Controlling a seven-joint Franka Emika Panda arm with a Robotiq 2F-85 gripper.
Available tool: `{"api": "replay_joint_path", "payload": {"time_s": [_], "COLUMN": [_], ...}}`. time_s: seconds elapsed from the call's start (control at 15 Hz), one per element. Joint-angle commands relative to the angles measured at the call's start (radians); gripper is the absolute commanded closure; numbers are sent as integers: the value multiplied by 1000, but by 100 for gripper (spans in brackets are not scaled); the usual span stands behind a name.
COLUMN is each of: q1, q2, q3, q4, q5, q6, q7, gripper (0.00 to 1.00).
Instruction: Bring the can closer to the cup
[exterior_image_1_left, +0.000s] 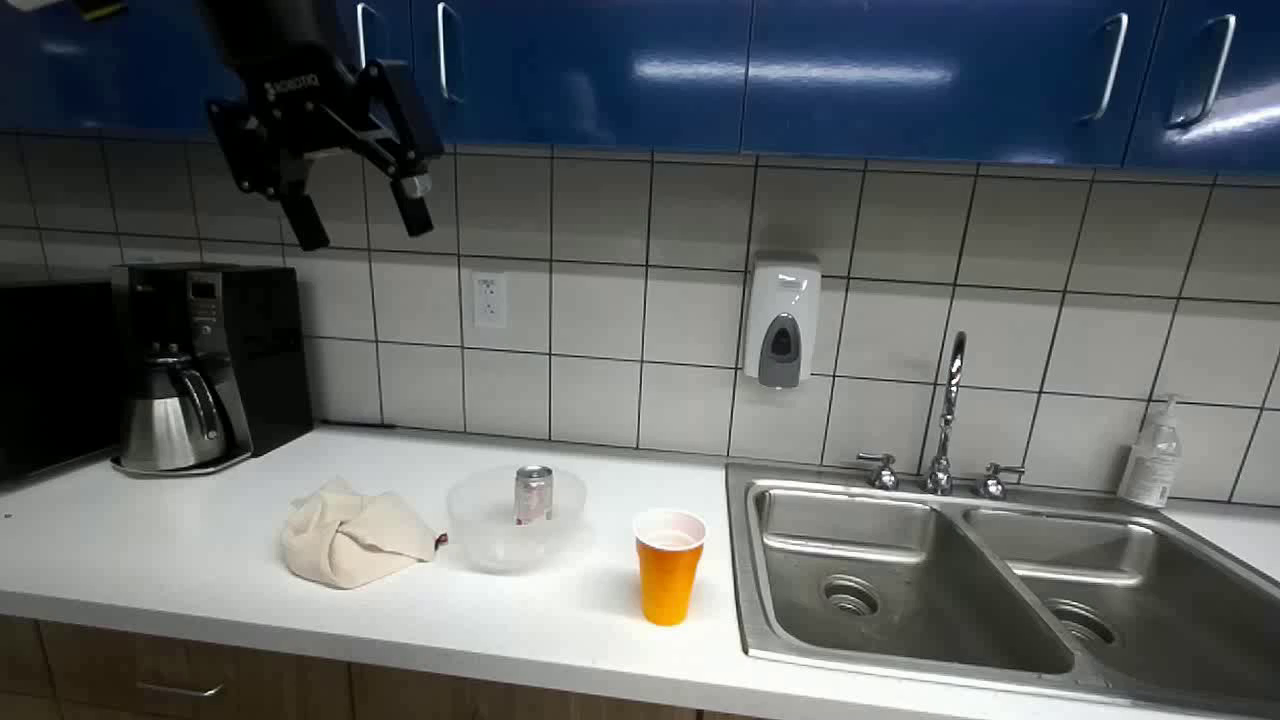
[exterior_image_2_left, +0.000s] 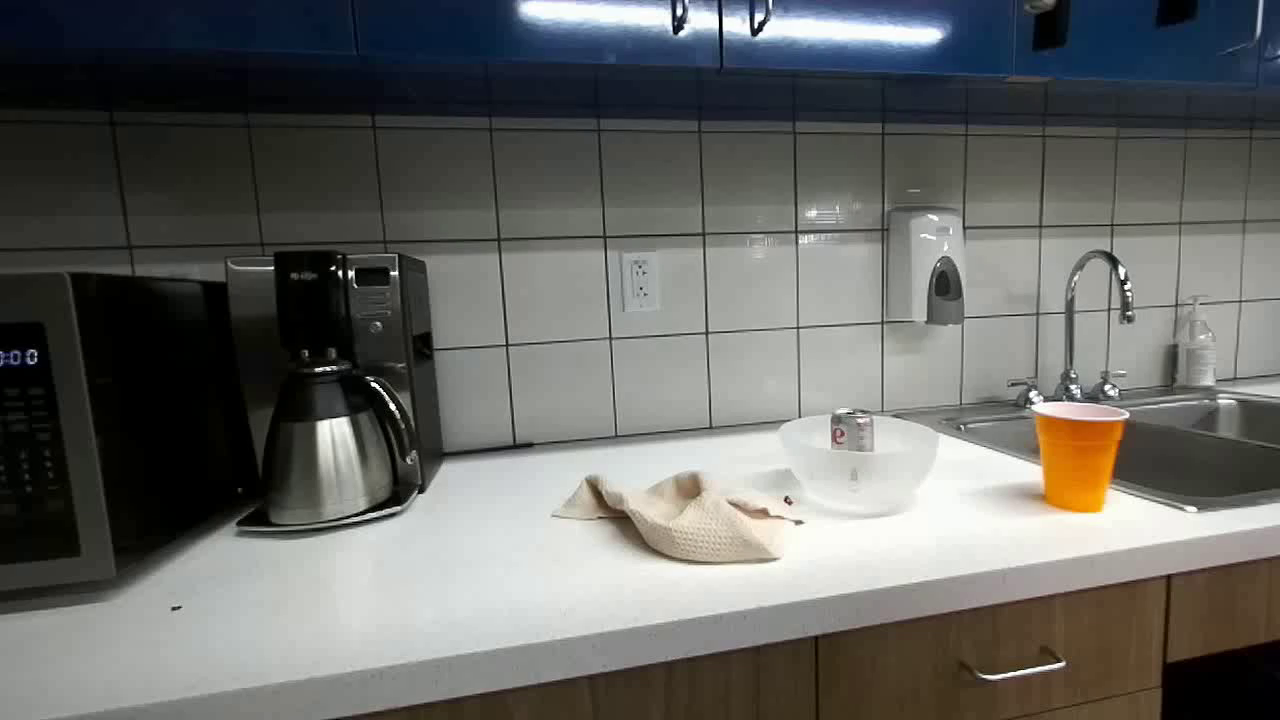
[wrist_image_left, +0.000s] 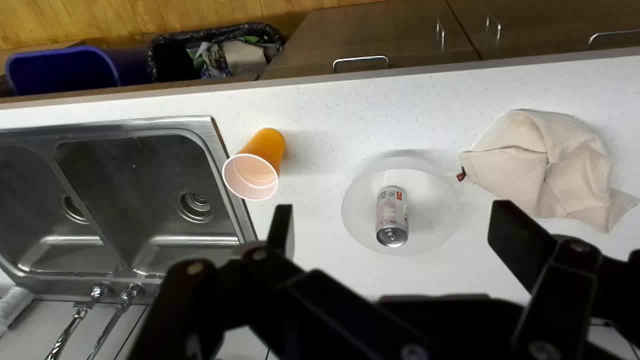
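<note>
Two fingers (wrist_image_left: 517, 240) are spread; wrist view, cup (wrist_image_left: 256, 164) at ten o'clock from can (wrist_image_left: 391, 215); bowl (wrist_image_left: 435, 215) around can may be tipped if clipped on descent.

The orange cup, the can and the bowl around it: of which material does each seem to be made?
The orange cup looks like smooth plastic, with a ridged pale inside. The can looks like metal: shiny silver top with pull tab. The bowl looks frosted, its wall milky: plastic or glass, I cannot tell.
</note>
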Motion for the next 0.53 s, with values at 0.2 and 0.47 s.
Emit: {"api": "replay_joint_path", "payload": {"time_s": [0.2,0.47], "q1": [16,14], "q2": [3,-11], "q3": [-10,-14], "q4": [2,-36], "q5": [-11,-15], "q6": [-3,50], "q7": [11,18], "gripper": [0,0]}}
